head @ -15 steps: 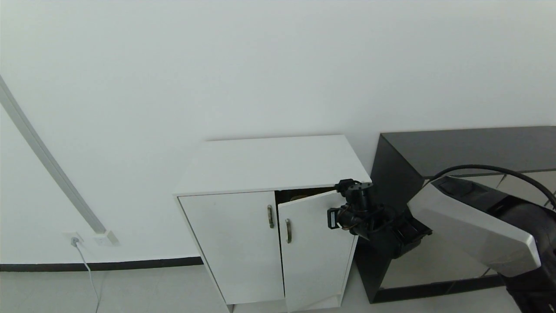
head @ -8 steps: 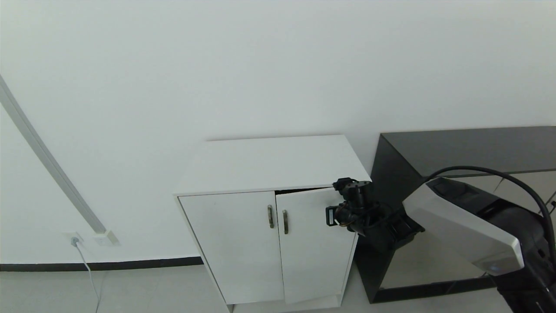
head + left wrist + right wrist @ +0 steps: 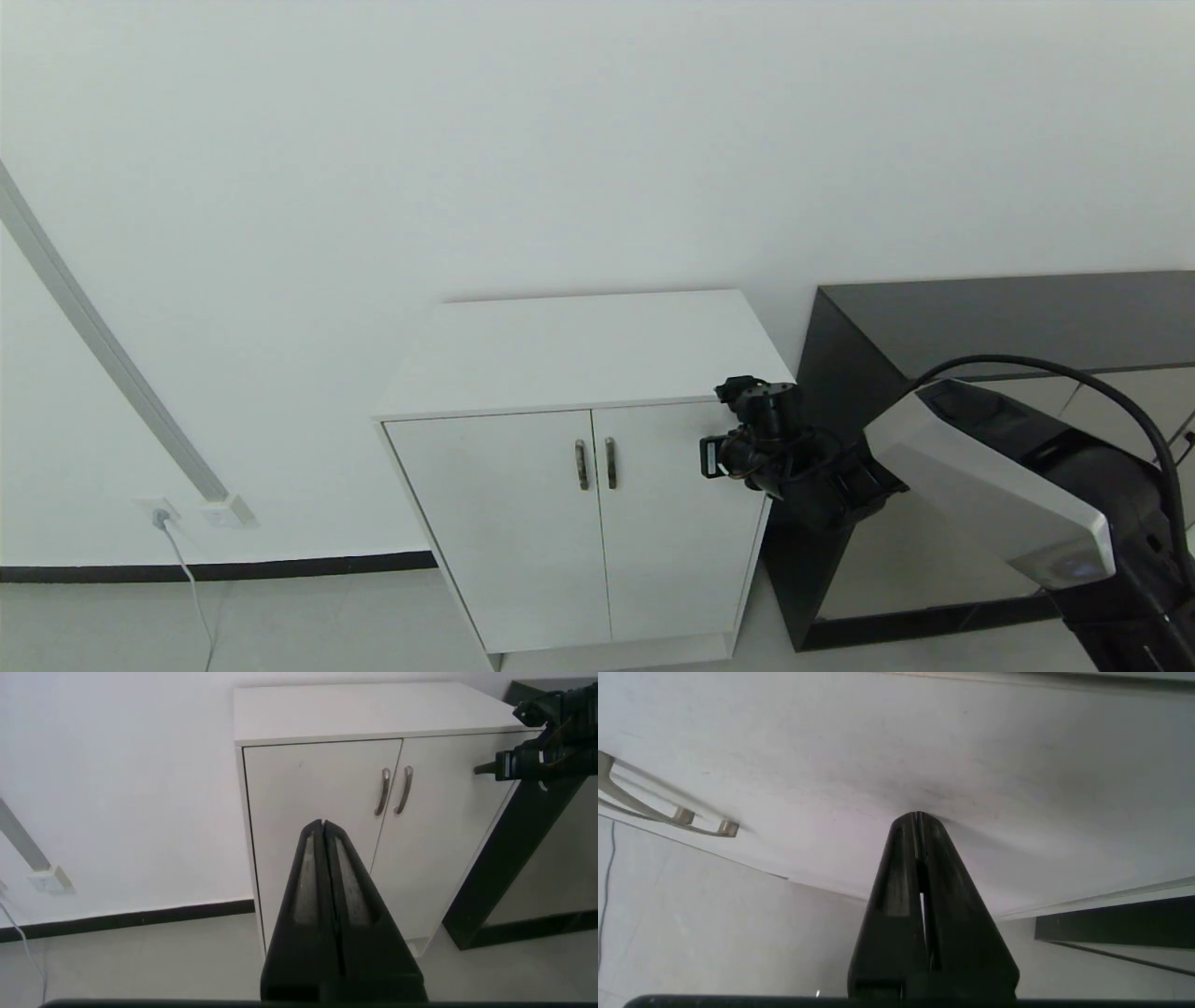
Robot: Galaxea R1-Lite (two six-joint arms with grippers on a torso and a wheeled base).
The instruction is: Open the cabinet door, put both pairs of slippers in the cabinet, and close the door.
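Observation:
The white cabinet (image 3: 579,350) stands against the wall with both doors flush. Its two metal handles (image 3: 595,464) meet at the centre seam. My right gripper (image 3: 707,458) is shut, with its tips pressed against the right door (image 3: 677,541) near that door's upper outer edge. In the right wrist view the right gripper's shut fingertips (image 3: 917,819) touch the white door panel (image 3: 1018,756), with the handles (image 3: 654,812) off to one side. My left gripper (image 3: 322,826) is shut on nothing and hangs well in front of the cabinet (image 3: 318,793), level with the left door.
A black glossy cabinet (image 3: 980,317) stands right beside the white one. A wall socket with a cable (image 3: 161,515) and a slanted conduit (image 3: 103,345) are on the wall at left. Open floor (image 3: 280,625) lies in front of the cabinet.
The right door, ajar a second ago, has swung shut flush with the left one. My right gripper followed it in toward the cabinet front.

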